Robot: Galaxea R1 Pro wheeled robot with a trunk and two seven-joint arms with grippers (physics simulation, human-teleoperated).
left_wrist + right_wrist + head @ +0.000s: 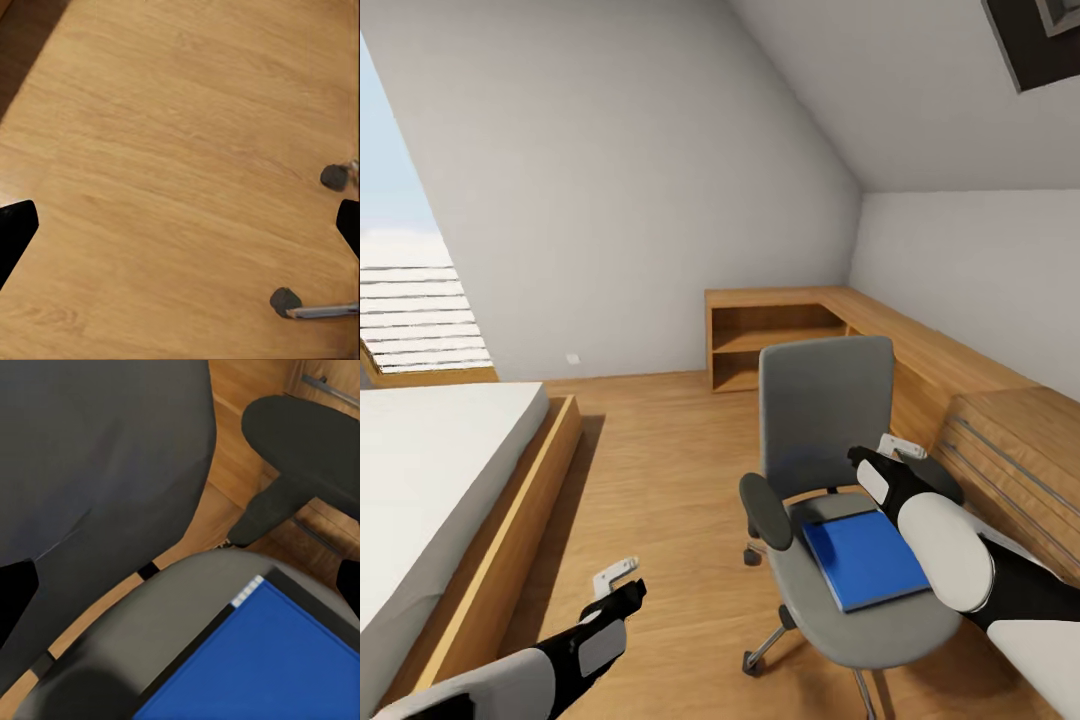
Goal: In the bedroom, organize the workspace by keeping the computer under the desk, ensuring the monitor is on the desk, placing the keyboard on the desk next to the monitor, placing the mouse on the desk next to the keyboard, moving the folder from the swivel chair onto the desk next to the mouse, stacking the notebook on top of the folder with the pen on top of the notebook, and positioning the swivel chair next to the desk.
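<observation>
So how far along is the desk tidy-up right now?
Early. Nothing looks done: the blue folder lies on the swivel chair seat. In hand: the right gripper hovers open above the seat, near the folder; the left gripper hangs open over bare floor. Folder, notebook, pen and chair placement all remain.

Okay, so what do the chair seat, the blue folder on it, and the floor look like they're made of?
The swivel chair seat looks like matte grey padded fabric or vinyl, with soft rounded edges. The folder looks like smooth bright blue plastic or coated card: flat, thin, an even sheen. The floor looks like light wood planks or laminate, with visible grain and a satin finish.
</observation>
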